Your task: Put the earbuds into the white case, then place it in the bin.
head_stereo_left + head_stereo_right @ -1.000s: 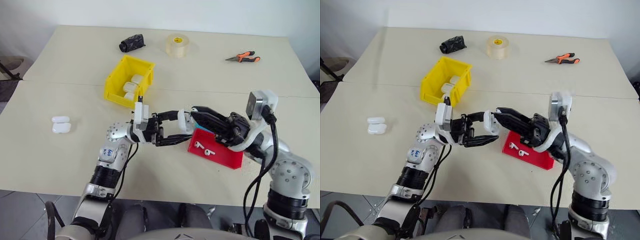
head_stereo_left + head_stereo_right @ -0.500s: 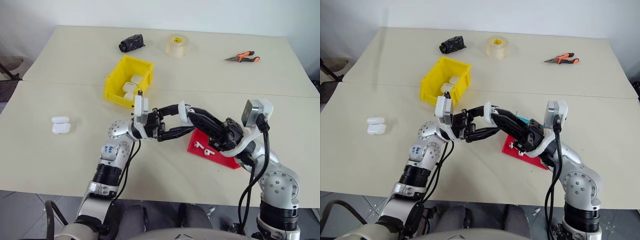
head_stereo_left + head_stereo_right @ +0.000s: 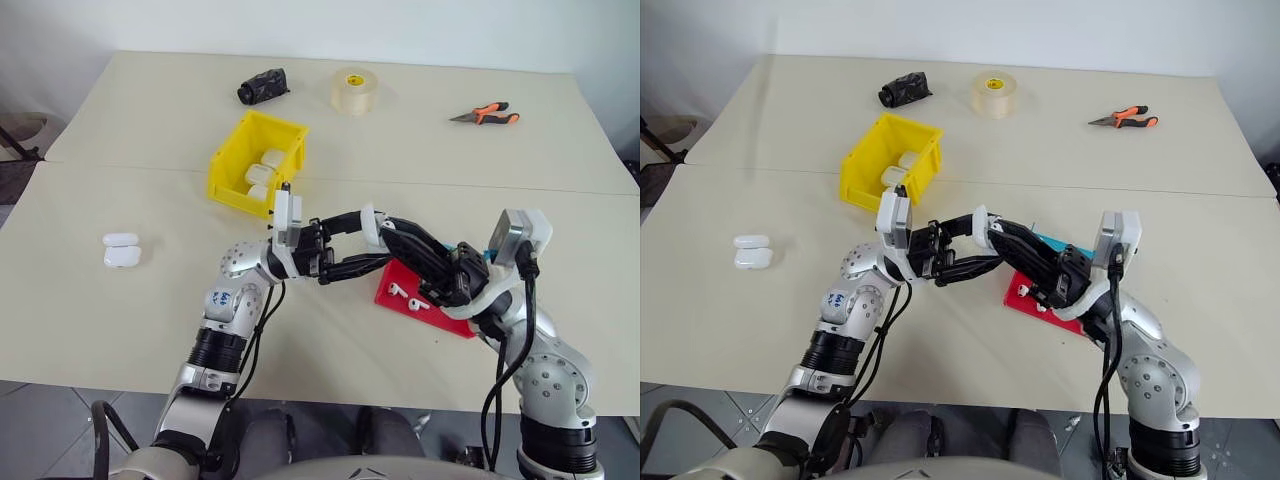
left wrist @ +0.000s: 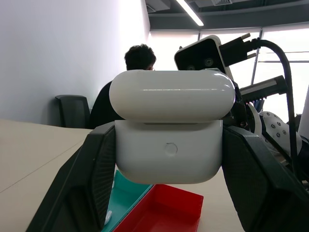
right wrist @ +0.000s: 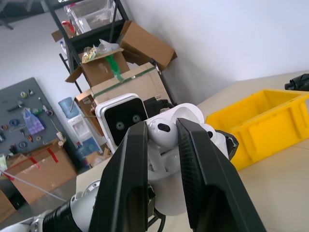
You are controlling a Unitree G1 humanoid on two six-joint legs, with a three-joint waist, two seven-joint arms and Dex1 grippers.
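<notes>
My left gripper (image 3: 366, 240) is shut on the white case (image 4: 169, 130), holding it above the table by its sides with the lid raised. My right gripper (image 3: 384, 228) meets it from the right, tips against the case (image 3: 368, 220). It is shut on one of the earbuds (image 5: 161, 133), pinched between the fingers (image 5: 133, 159) just over the case's opening. Two more earbuds (image 3: 398, 290) lie in the red tray (image 3: 445, 310) below. The yellow bin (image 3: 225, 165) stands behind my left arm with white cases inside.
An open white case lies at the table's left. A black object (image 3: 263, 85), a tape roll (image 3: 354, 89) and orange-handled pliers (image 3: 487, 115) sit along the far side. A teal tray (image 4: 126, 193) lies beside the red one. A person (image 4: 140, 60) sits beyond the table.
My right wrist has dropped and its fingers have tilted up closer against the case. The left gripper has kept the case almost in place.
</notes>
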